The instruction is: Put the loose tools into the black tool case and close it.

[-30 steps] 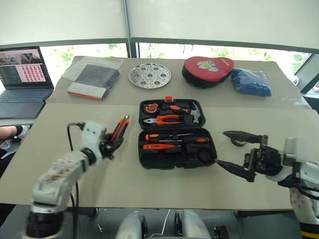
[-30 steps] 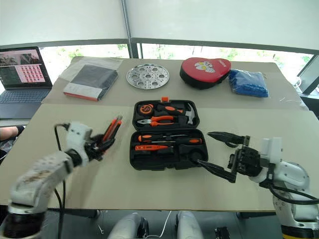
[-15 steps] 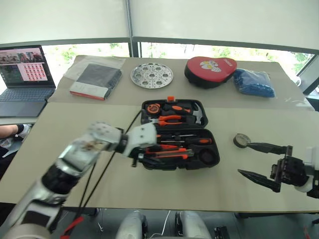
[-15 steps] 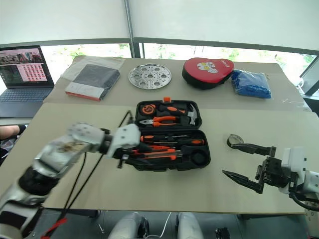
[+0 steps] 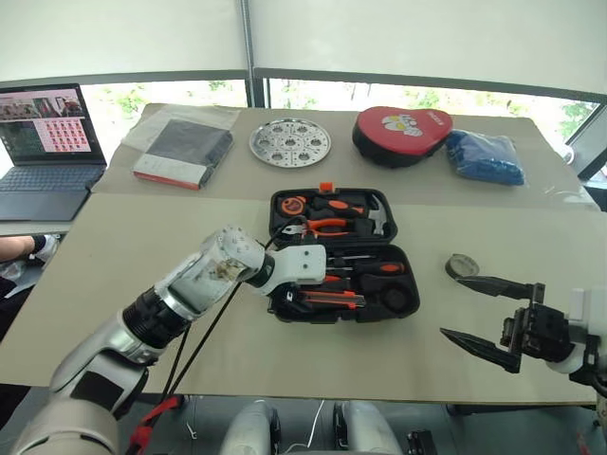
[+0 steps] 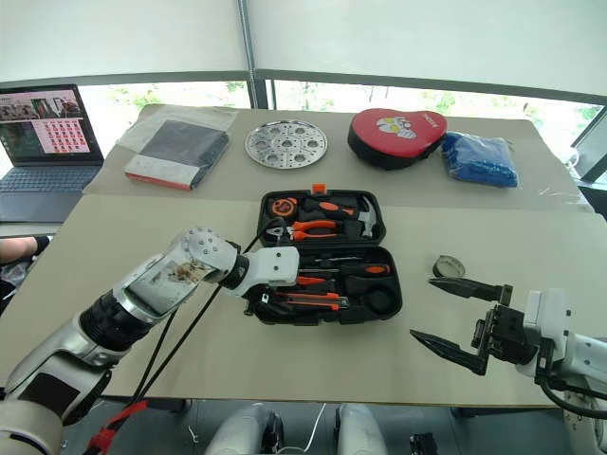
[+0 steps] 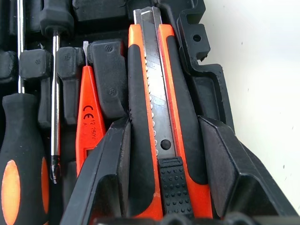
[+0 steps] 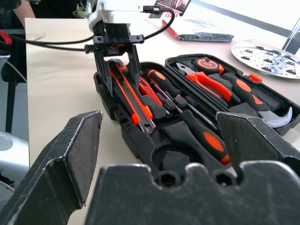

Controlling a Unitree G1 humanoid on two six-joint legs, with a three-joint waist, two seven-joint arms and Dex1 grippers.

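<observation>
The left arm reaches across the table [image 5: 114, 275] from the left and bends down into the open tool case [image 5: 341, 261]. Its left gripper [image 5: 302, 296] points down at the front row of the near half. Its two black fingers [image 7: 112, 183] are closed on the utility knife [image 7: 157, 140], one on each side of the handle. The knife lies lengthwise along the front edge of the case, orange and black with a steel blade strip down its middle.

The right arm hangs low at the right of the table, well apart from the case. The right gripper [image 5: 484, 313] is level, pointing towards the case, with its jaws spread wide and nothing between them.

Just beside the knife lies the slim orange tester screwdriver [image 7: 89, 126], and beyond it the two screwdrivers [image 5: 365, 268] sit in their slots. The small tape roll [image 5: 461, 265] lies on the table right of the case, near the right gripper's upper finger. The round recess at the case's right front corner is empty.
</observation>
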